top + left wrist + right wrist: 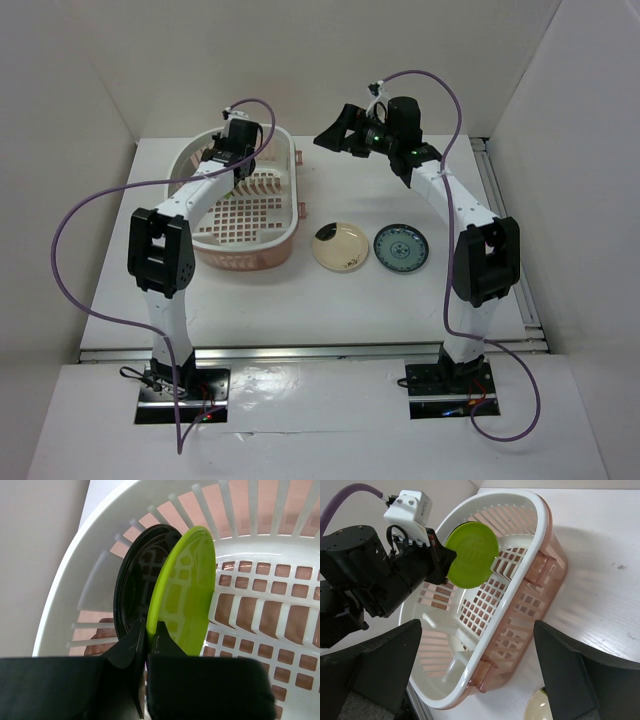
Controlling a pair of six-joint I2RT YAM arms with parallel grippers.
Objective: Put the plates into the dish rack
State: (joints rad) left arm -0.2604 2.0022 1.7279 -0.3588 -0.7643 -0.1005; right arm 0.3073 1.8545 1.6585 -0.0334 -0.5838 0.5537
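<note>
Black plate (131, 580) half hidden behind lime plate (187, 592) — lower rim behind my left fingers (125, 652); cream plate (536, 711) cut by bottom edge.

My left pincer (146, 636) was black, lime green plate (187, 595), glossy black plate (136, 580), pale pink rack (245, 257), cream plate (340, 247), blue-green patterned plate (402, 247).

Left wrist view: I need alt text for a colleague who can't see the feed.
The left gripper is shut on the lower edge of the lime green plate, holding it upright inside the dish rack. A glossy black plate stands on edge close beside it on the left, partly hidden by it.
</note>
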